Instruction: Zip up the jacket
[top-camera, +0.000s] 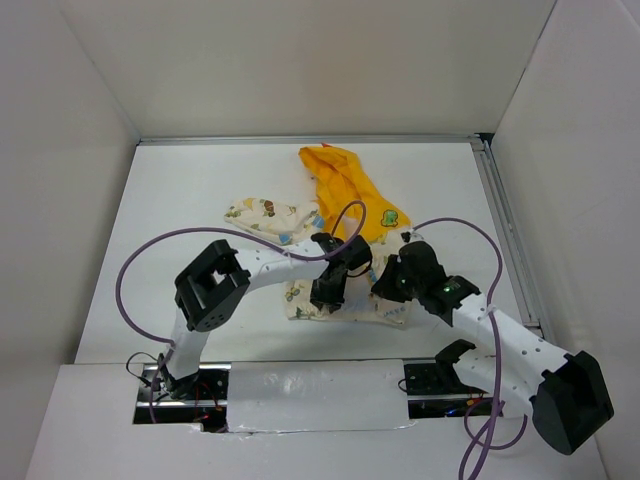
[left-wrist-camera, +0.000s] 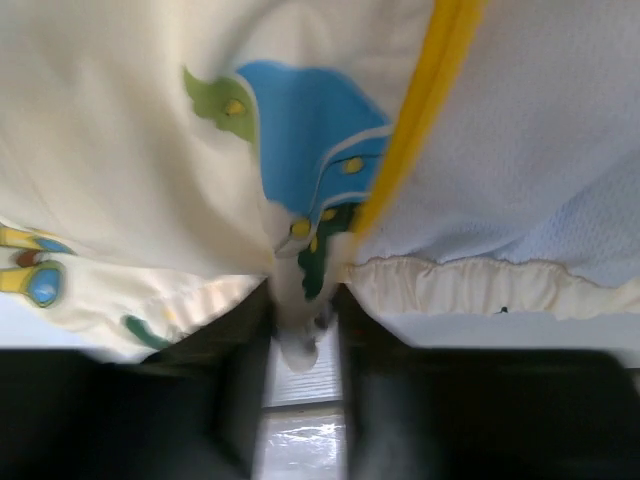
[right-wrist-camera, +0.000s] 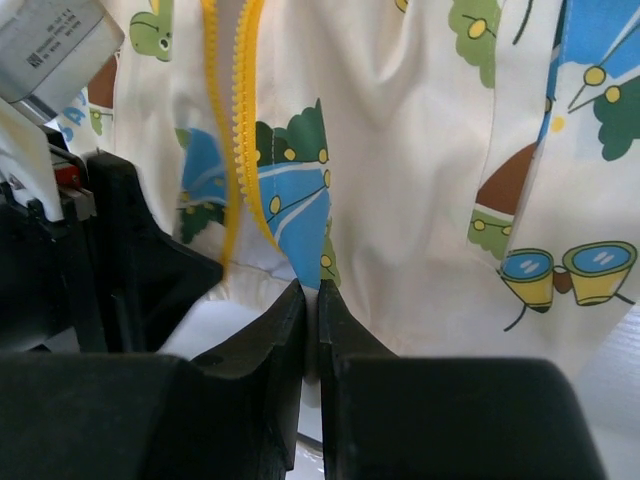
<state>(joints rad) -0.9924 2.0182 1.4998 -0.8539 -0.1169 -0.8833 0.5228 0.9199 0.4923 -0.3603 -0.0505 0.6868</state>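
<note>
Black fingers of the left tool (left-wrist-camera: 300, 370) stand narrow, pinching a bunched fold of the jacket (top-camera: 350, 195) at its gathered bottom hem, just beside the yellow zipper strip (left-wrist-camera: 425, 100). The right tool (right-wrist-camera: 311, 310) is almost closed on the same hem, just right of the zipper's two toothed edges, which run side by side, unmeshed. The jacket lies mid-way across the counter (top-camera: 180, 200), its orange-yellow hood (top-camera: 335, 165) toward the far wall, both tools at its near edge.

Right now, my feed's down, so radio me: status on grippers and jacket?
Left gripper pinching jacket hem. Right gripper clamped on hem beside zipper. Teeth apart, not zipped. Nothing blocking.
</note>
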